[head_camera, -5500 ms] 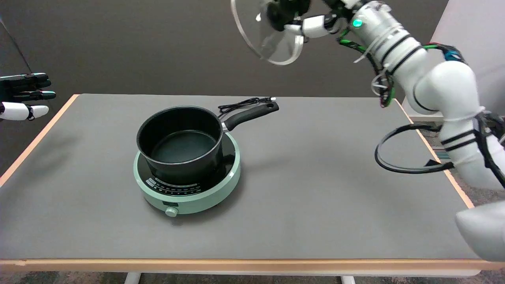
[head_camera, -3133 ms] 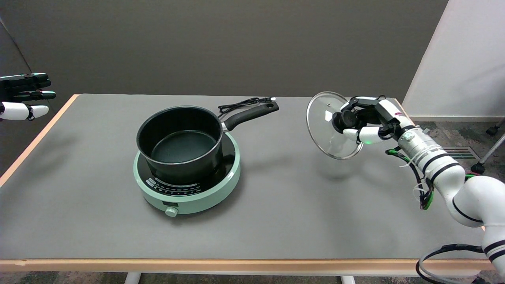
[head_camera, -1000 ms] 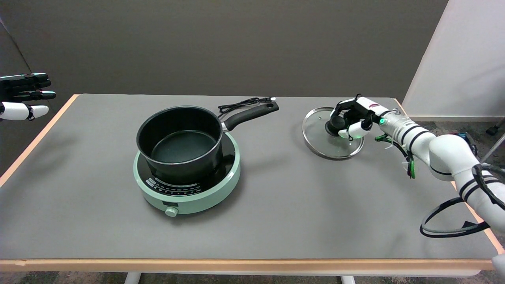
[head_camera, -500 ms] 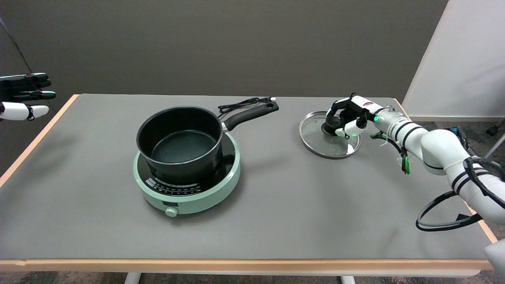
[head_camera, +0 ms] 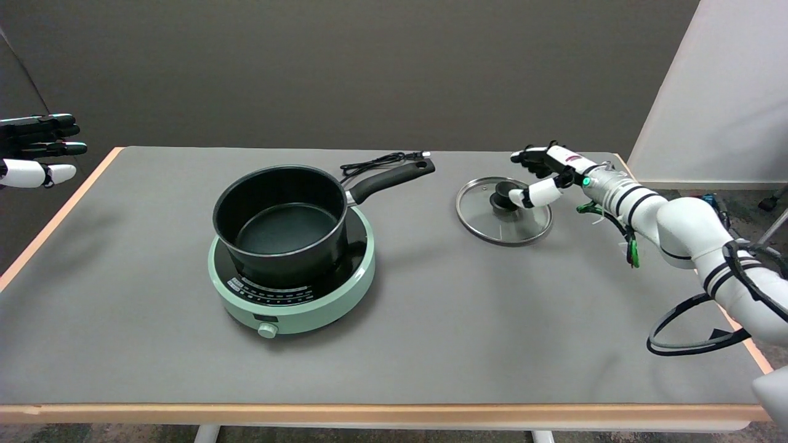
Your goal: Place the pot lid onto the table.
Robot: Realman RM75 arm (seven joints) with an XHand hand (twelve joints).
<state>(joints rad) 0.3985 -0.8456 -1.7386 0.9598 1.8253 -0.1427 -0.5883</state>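
The glass pot lid (head_camera: 500, 221) with a black knob lies flat on the grey table (head_camera: 431, 320), right of the pot. My right hand (head_camera: 545, 175) hovers just right of the knob with its fingers spread apart. The thumb tip sits beside the knob; whether it touches is unclear. The upper fingers are lifted clear of the lid, and nothing is held.
A black saucepan (head_camera: 280, 221) stands on a mint-green induction cooker (head_camera: 295, 289) at centre left, its handle pointing back right. A black power cord (head_camera: 381, 161) lies behind it. The idle left hand (head_camera: 37, 147) hangs at the far left. A cable loop (head_camera: 695, 326) droops by the table's right edge.
The hand carried the lid down from high in the air and laid it flat on the table. In the last half second the fingers opened off the knob, and the lid slid slightly left.
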